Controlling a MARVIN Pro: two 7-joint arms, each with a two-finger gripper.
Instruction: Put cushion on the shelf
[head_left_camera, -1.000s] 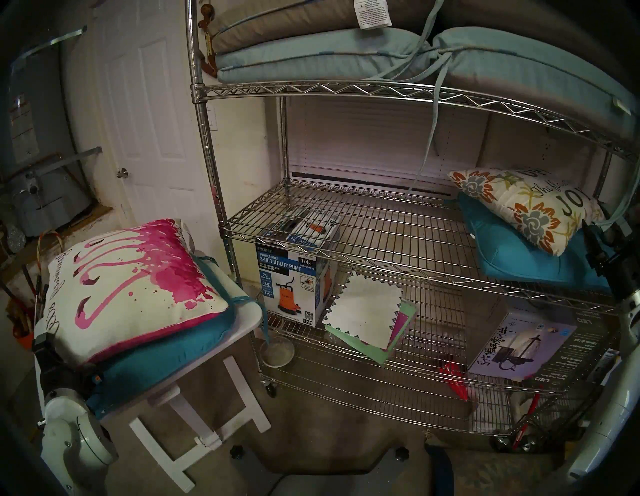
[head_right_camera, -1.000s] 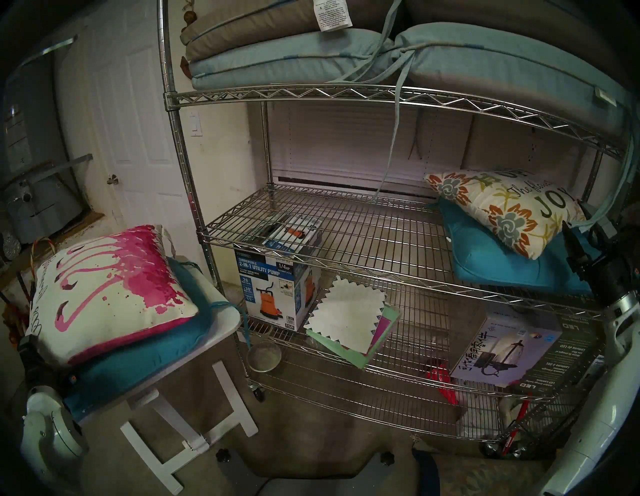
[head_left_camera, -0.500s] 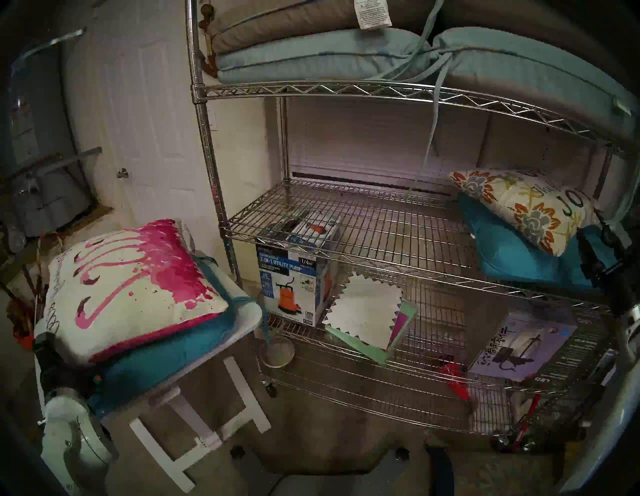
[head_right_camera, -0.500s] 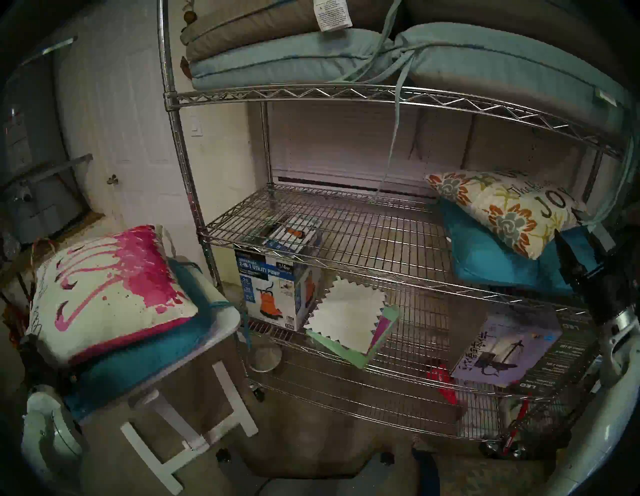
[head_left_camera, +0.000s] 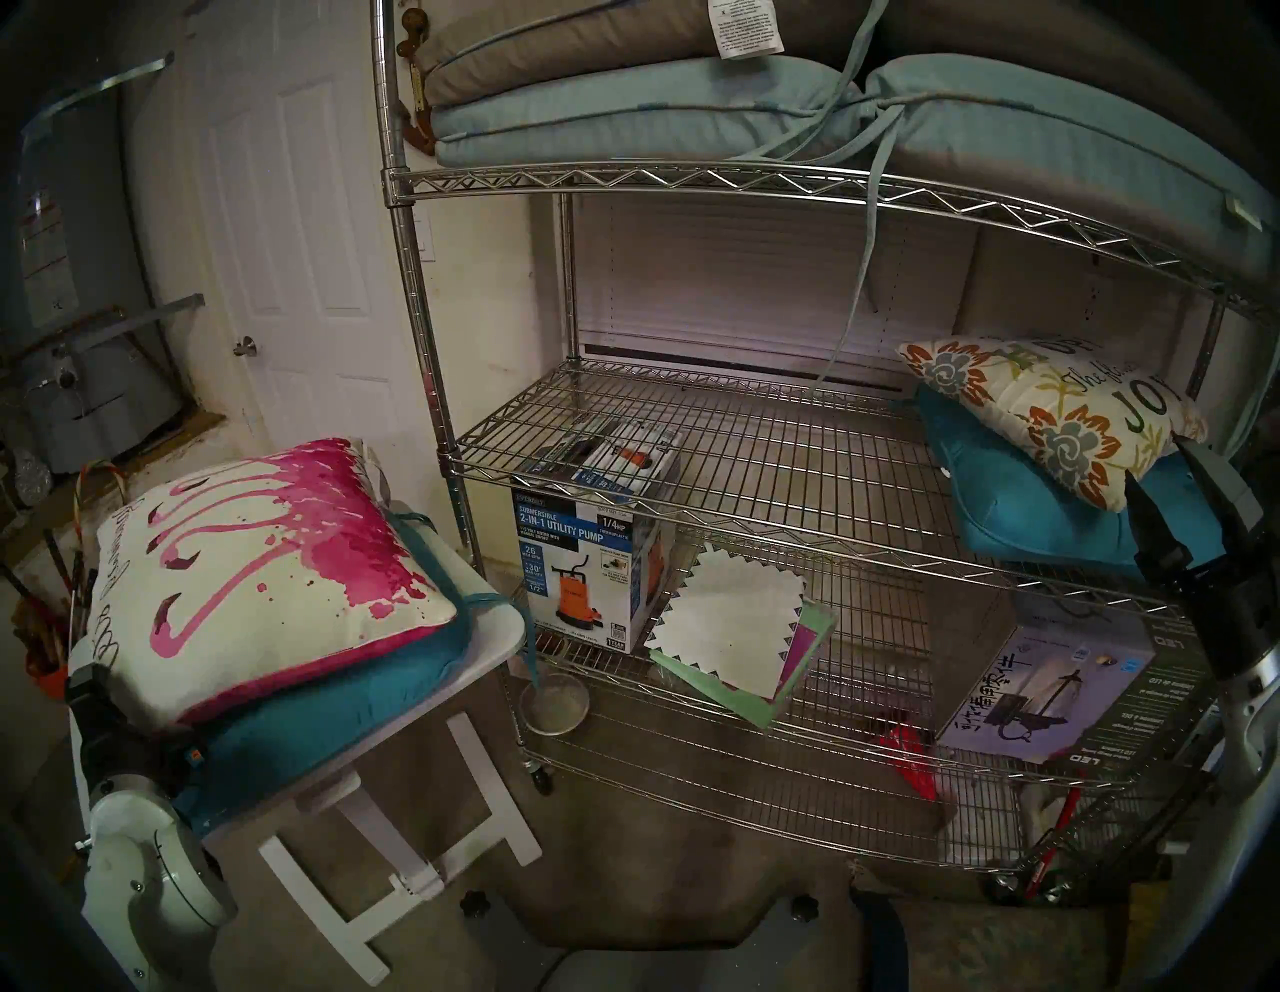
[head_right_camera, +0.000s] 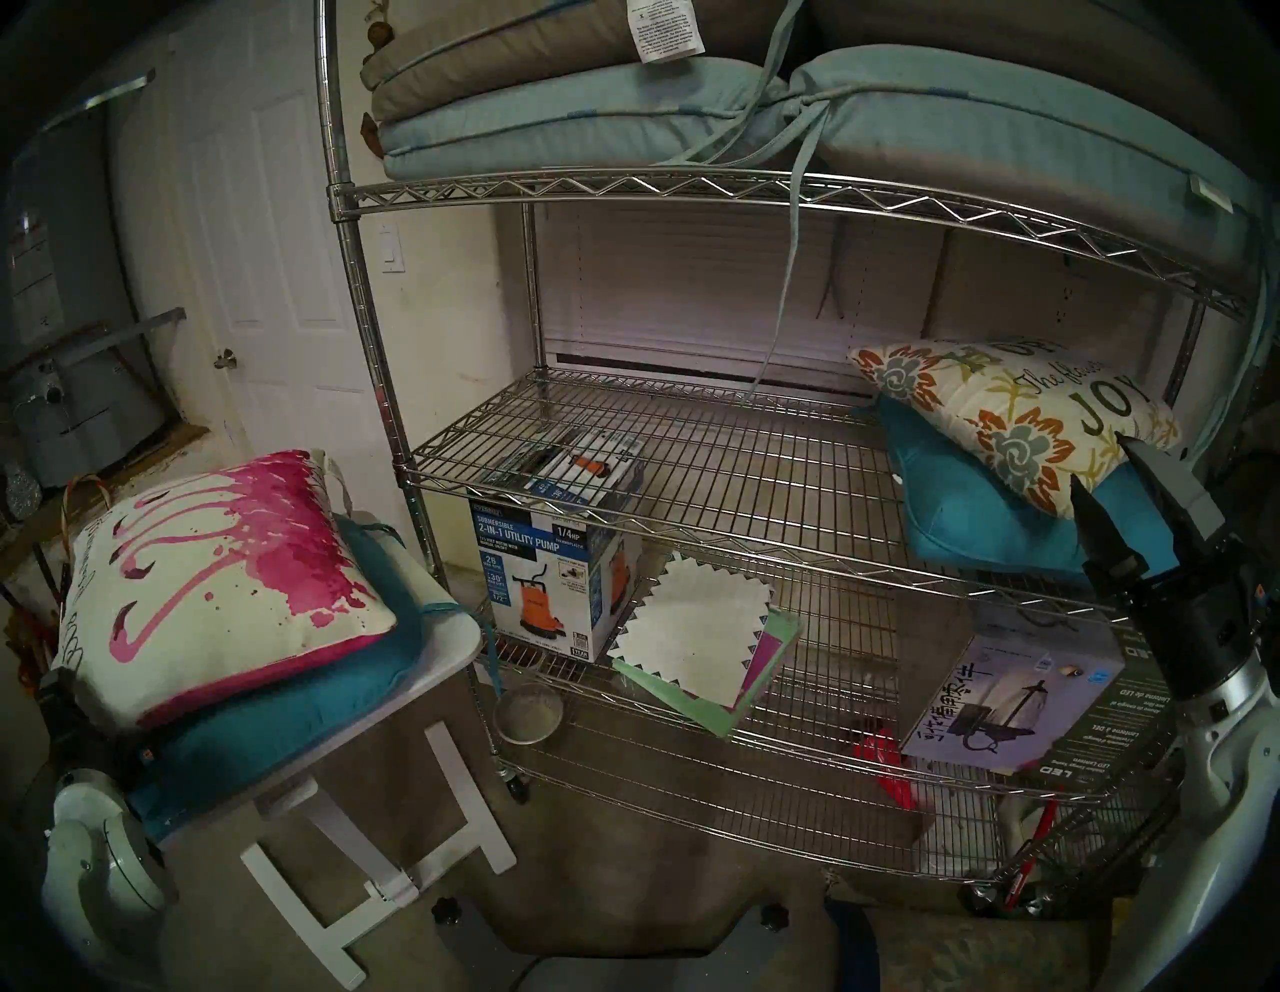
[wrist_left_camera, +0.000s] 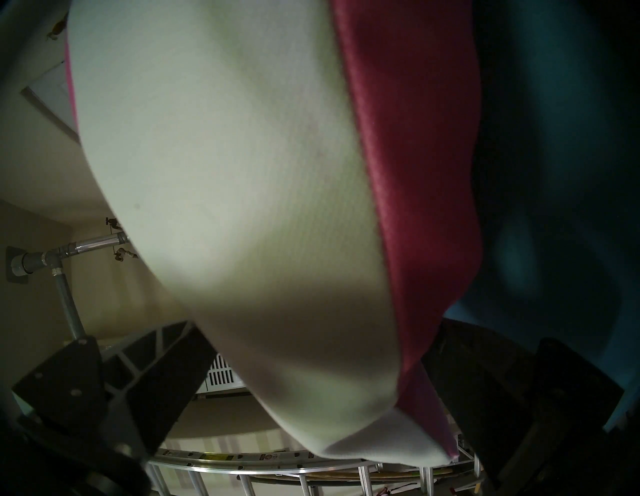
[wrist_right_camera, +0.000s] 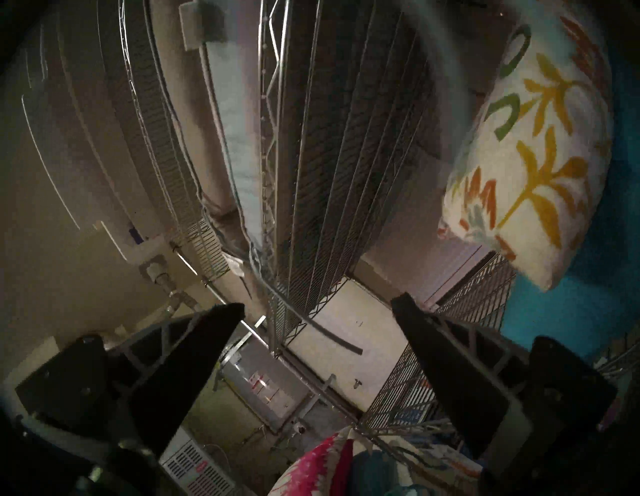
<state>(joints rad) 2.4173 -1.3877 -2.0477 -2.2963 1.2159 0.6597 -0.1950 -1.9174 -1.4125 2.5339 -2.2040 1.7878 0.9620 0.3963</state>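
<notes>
A white cushion with pink flamingos (head_left_camera: 270, 575) lies on a teal cushion (head_left_camera: 332, 713) on the small white folding table (head_left_camera: 499, 630). My left gripper (wrist_left_camera: 322, 325) is at that pile's near left corner. It is open, its fingers (wrist_left_camera: 162, 374) spread wide with the flamingo cushion's corner (wrist_left_camera: 242, 207) between them. On the chrome wire shelf (head_left_camera: 692, 443), a floral "JOY" cushion (head_left_camera: 1053, 415) rests on another teal cushion (head_left_camera: 1025, 512) at the right of the middle tier. My right gripper (head_left_camera: 1160, 465) hangs open and empty just in front of that pile.
Grey and pale blue seat cushions (head_left_camera: 623, 111) fill the top tier, their ties dangling down. The lower tier holds a pump box (head_left_camera: 589, 568), paper sheets (head_left_camera: 734, 623) and a lantern box (head_left_camera: 1046, 686). A bowl (head_left_camera: 554, 703) sits on the bottom tier by the shelf's post.
My right gripper has drawn back from the floral and teal pile, turned, and come further into view with its fingers apart. The left arm and both cushion piles have not moved.
</notes>
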